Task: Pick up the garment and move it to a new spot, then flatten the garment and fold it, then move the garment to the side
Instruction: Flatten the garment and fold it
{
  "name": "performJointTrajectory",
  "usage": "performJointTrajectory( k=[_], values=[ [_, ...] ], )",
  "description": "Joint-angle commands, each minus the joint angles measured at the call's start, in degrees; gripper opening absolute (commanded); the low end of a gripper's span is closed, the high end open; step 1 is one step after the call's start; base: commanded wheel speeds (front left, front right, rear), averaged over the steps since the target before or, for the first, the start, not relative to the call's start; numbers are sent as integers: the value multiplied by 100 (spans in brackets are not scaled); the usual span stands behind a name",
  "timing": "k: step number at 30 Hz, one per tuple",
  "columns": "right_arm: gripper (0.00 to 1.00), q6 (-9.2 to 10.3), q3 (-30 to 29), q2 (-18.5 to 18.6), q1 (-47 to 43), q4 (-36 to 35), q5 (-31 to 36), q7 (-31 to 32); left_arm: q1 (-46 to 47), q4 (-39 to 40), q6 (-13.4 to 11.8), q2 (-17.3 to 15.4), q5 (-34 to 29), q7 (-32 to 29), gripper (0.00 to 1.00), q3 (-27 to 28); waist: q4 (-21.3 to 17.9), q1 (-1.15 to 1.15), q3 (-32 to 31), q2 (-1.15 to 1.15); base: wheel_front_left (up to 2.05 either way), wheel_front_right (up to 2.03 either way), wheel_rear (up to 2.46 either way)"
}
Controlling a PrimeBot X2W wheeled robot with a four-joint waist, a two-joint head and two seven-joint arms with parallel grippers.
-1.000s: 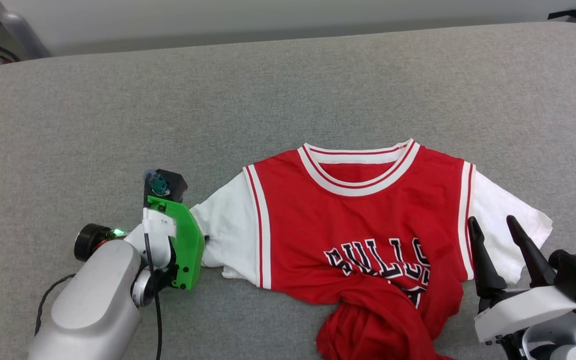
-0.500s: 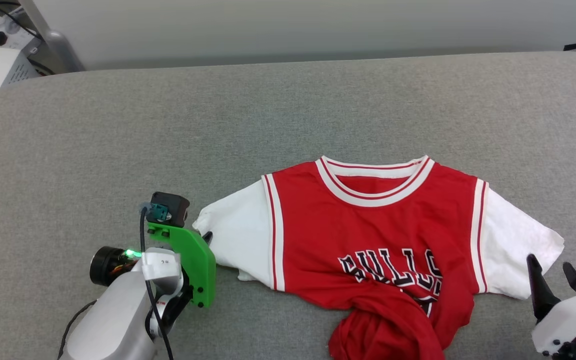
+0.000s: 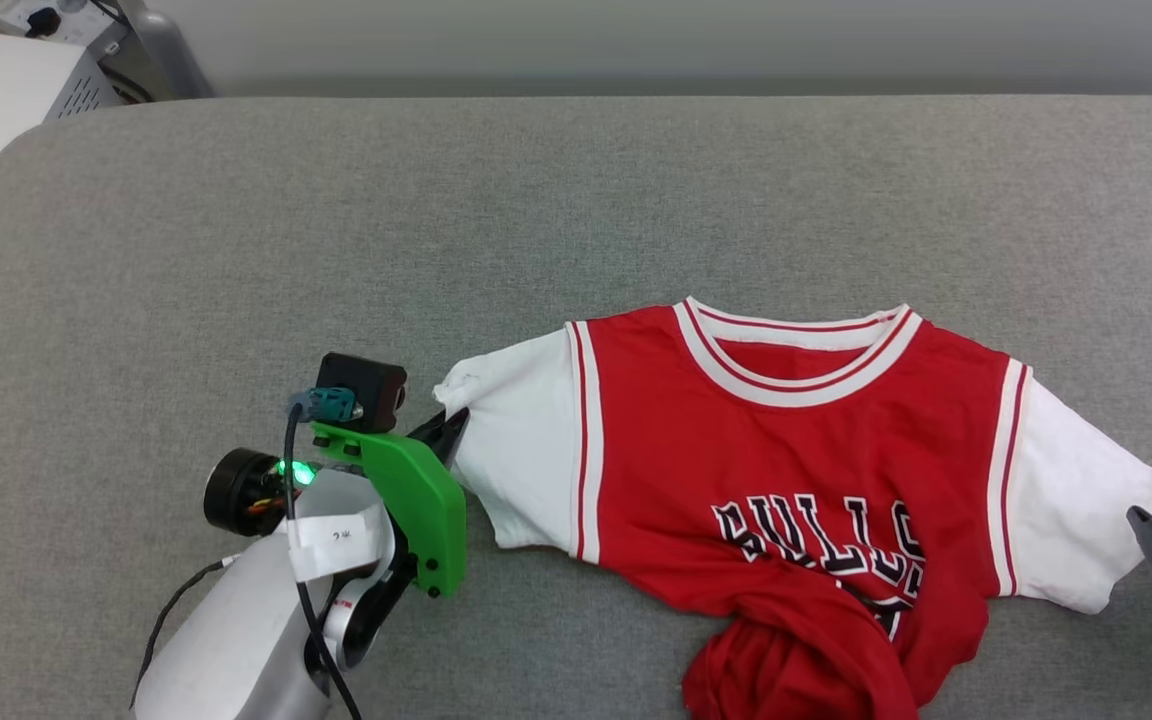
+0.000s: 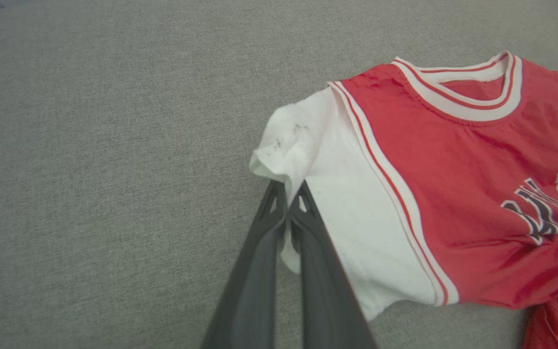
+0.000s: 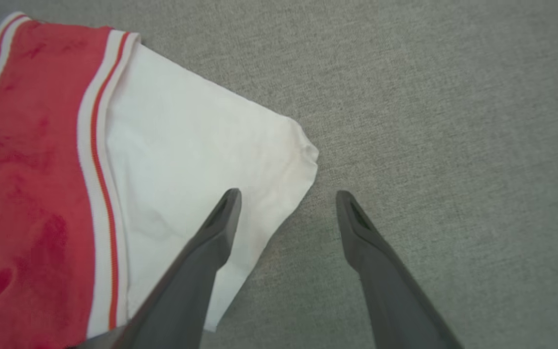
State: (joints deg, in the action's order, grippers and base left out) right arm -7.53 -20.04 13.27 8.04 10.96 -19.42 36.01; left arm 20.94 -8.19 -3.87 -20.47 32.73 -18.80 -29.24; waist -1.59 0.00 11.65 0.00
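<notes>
The garment (image 3: 796, 440) is a red jersey with white sleeves, lying chest up on the grey padded table (image 3: 236, 250). Its lower hem is bunched in a red heap at the front. My left gripper (image 3: 451, 432) is at the edge of the left white sleeve. In the left wrist view this gripper (image 4: 288, 186) is shut, pinching the sleeve (image 4: 308, 160) near its far corner. My right gripper (image 5: 286, 194) stands open. One finger is over the right sleeve (image 5: 187, 145) and the other over bare table. In the head view only a fingertip (image 3: 1146, 525) of it shows beside that sleeve.
The table's rounded far-left corner borders a white cabinet with cables (image 3: 6, 70). A pale wall runs behind the far edge. Bare grey surface stretches to the left of and beyond the jersey.
The head camera has shifted, so the jersey sits further right in view. My right gripper has drawn back toward the lower right edge. The left gripper stays at the sleeve edge.
</notes>
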Motion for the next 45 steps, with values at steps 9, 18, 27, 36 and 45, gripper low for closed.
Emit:
performJointTrajectory(
  k=[9, 18, 27, 36, 45],
  values=[
    [96, 4, 419, 226, 669, 1065, -101, 395, 64, 246, -52, -95, -72, 43, 0, 35, 189, 0, 385, 0, 0, 0, 0],
    [0, 4, 877, 340, 798, 1512, -303, 364, 17, 222, -66, -146, -22, 149, 0, 83, 118, 0, 292, 0, 0, 0, 0],
    [0, 4, 1087, 711, 1277, 870, -245, 91, 293, 217, -117, -367, -58, 293, 0, 332, -65, 0, -100, 0, 0, 0, 0],
    [0, 4, 1419, 918, 2334, 600, -47, 6, 1418, -555, 144, -424, 229, 596, 0, 864, -184, 0, -238, 0, 0, 0, 0],
    [0, 4, 1888, 1050, 4065, 1138, 351, -667, 3294, -2161, 607, -273, 126, 1615, 0, 1126, -219, 0, 232, 0, 0, 0, 0]
  ],
)
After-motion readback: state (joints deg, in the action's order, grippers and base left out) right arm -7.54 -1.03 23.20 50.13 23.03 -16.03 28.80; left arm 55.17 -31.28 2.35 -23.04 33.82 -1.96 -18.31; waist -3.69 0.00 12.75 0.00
